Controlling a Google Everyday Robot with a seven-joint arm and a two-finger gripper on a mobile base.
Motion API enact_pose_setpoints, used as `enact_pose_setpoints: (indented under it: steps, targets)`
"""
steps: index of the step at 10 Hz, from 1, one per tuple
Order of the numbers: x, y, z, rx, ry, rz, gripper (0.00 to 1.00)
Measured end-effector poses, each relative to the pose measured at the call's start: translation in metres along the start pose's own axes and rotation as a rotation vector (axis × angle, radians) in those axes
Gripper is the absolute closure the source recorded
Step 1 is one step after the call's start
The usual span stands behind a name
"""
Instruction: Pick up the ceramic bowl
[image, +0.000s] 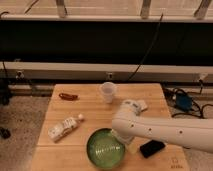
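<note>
While the ceramic bowl (104, 149) sits on the tabletop (90, 107) just left of the fingers (125, 141), we judge ourselves at the approach step. The fingers are spread wide and hold nothing. Next they must straddle the rim and squeeze. A white cup (108, 92) stands well beyond them.
</note>
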Motion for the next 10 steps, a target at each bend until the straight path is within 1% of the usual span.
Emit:
enact_pose_setpoints:
  steps: [2, 5, 10]
  targets:
    - [0.000, 0.001, 0.004, -0.002, -0.008, 0.002, 0.20]
    - [-0.001, 0.002, 0.017, -0.004, -0.015, 0.001, 0.20]
    - [-0.001, 0.002, 0.026, -0.003, -0.023, 0.000, 0.20]
